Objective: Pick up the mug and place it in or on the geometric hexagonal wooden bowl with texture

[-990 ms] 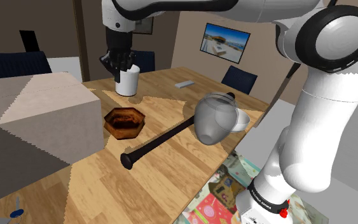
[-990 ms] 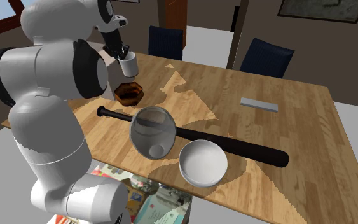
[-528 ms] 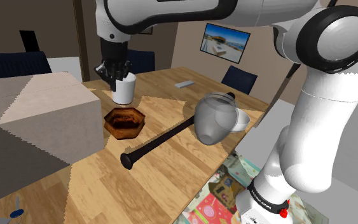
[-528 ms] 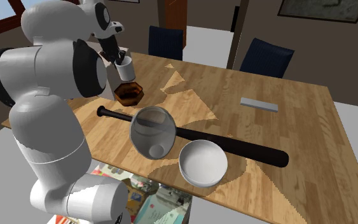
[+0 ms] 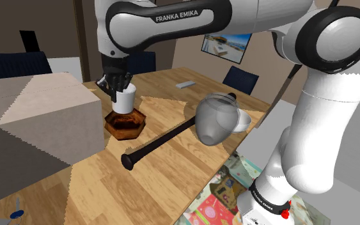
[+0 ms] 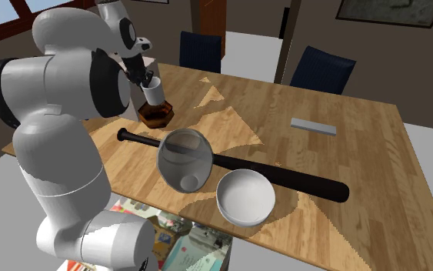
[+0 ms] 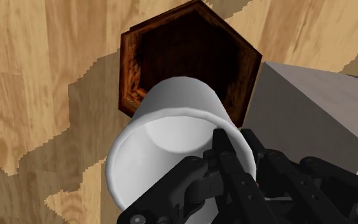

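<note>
A plain white mug (image 5: pixel 126 100) hangs just above the brown hexagonal wooden bowl (image 5: pixel 125 123) on the table. My black gripper (image 5: pixel 119 88) is shut on the mug's rim from above. In the second exterior view the mug (image 6: pixel 154 92) sits directly over the bowl (image 6: pixel 155 115), under the gripper (image 6: pixel 142 75). In the wrist view the mug (image 7: pixel 168 137), its mouth towards the camera, covers the near part of the bowl (image 7: pixel 130 75), and the gripper (image 7: pixel 225 159) clasps its rim. Whether the mug's base touches the bowl is hidden.
A black baseball bat (image 5: pixel 161 139) lies across the table beside the bowl. A grey jug (image 5: pixel 213 119) and a white bowl (image 6: pixel 245 197) stand near the table's edge. A large grey box (image 5: pixel 34 121) stands close to the wooden bowl. A small grey slab (image 6: pixel 313 126) lies farther off.
The gripper has carried the mug from the far side of the bowl to above it and lowered it toward the bowl. Its hold stayed shut.
</note>
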{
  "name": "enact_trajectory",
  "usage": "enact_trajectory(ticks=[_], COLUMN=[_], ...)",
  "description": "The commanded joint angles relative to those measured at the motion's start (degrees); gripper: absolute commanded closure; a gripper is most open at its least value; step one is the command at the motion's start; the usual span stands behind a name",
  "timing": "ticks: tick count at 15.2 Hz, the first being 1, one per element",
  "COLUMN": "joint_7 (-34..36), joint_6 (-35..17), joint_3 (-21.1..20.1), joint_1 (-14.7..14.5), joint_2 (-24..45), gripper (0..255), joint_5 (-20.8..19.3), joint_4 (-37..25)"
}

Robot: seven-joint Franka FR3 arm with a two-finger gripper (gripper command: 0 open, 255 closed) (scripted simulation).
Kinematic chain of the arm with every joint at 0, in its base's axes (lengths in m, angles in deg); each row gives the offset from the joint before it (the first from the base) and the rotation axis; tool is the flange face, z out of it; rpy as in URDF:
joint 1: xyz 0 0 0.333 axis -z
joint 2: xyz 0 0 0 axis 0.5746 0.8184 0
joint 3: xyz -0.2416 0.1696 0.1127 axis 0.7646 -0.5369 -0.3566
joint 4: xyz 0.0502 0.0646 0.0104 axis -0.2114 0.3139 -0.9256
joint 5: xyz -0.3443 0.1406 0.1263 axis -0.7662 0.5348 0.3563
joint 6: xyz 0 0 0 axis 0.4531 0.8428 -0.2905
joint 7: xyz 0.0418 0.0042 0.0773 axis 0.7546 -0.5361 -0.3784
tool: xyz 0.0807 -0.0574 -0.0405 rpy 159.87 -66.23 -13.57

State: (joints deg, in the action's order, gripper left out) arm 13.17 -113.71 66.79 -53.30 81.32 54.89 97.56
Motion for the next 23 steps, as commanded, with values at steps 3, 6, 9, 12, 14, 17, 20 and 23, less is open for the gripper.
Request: enact_trajectory(ticks=[3, 6, 9, 12, 14, 17, 20, 23], joint_7=[0.4, 0.4, 0.4, 0.4, 0.4, 0.4, -0.1, -0.2], joint_6=[-3.6, -3.6, -3.6, -3.6, -3.6, -3.6, 1.6, 3.1], joint_3=[0.1, 0.1, 0.1, 0.1, 0.1, 0.2, -0.2, -0.2], joint_1=[0.1, 0.1, 0.1, 0.1, 0.1, 0.1, -0.1, -0.2], joint_2=[0.6, 0.6, 0.6, 0.6, 0.7, 0.6, -0.8, -1.1], gripper=[255, 255, 255, 0, 0, 0, 0, 0], joint_5=[-0.4, -0.4, -0.4, -0.4, -0.4, -0.4, 0.3, 0.4], joint_4=[2.9, 2.9, 2.9, 2.9, 2.9, 2.9, -0.9, -2.0])
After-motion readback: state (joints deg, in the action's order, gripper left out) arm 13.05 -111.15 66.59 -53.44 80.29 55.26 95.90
